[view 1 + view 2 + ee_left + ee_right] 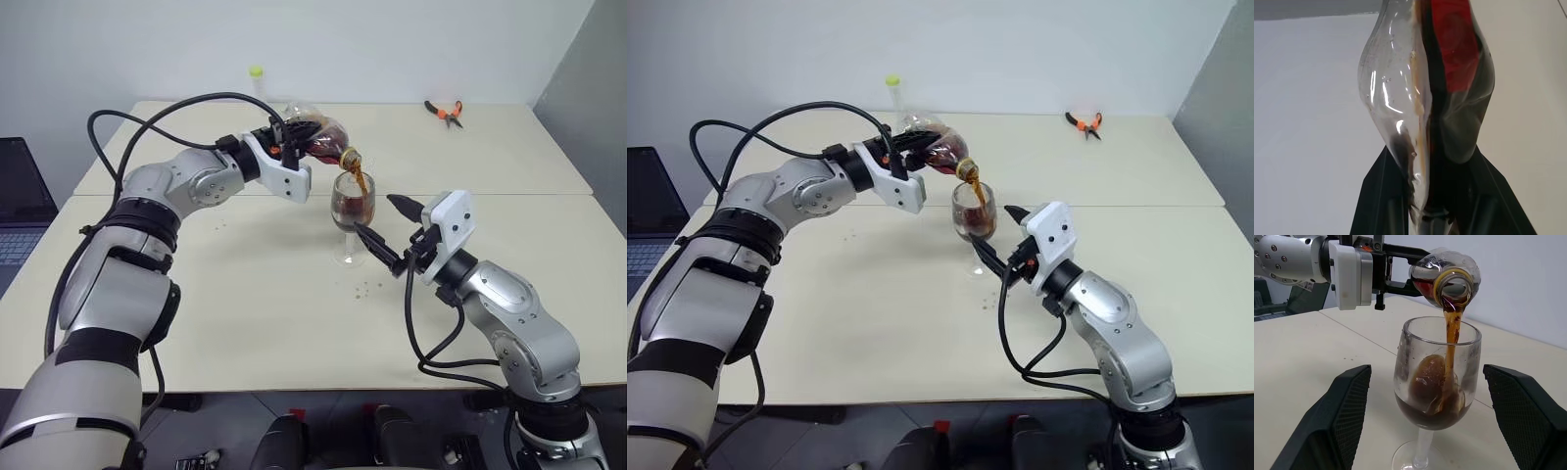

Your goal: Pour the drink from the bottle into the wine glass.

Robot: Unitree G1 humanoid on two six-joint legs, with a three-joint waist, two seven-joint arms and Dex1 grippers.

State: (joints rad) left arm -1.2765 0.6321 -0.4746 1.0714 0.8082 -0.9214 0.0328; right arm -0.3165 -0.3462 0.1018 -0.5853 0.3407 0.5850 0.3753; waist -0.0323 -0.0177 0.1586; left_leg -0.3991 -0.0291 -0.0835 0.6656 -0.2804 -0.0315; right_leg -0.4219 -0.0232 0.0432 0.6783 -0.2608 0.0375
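Note:
My left gripper (295,138) is shut on the bottle (319,134), a clear squat plastic one held tilted with its open mouth over the wine glass (351,208). The drink (1451,330), dark brown, runs in a stream from the mouth into the bowl, which is about a third full. The glass stands upright on the table (294,323). My right gripper (384,220) is open, level with the bowl, one finger on either side of the glass and apart from it. In the left wrist view the bottle (1420,98) sits between the black fingers (1378,196).
Orange-handled pliers (444,111) lie at the table's far right. A thin clear tube with a yellow-green top (257,80) stands at the far edge behind the bottle. A laptop (20,201) sits off the left edge. Small drops (367,287) dot the table near the glass foot.

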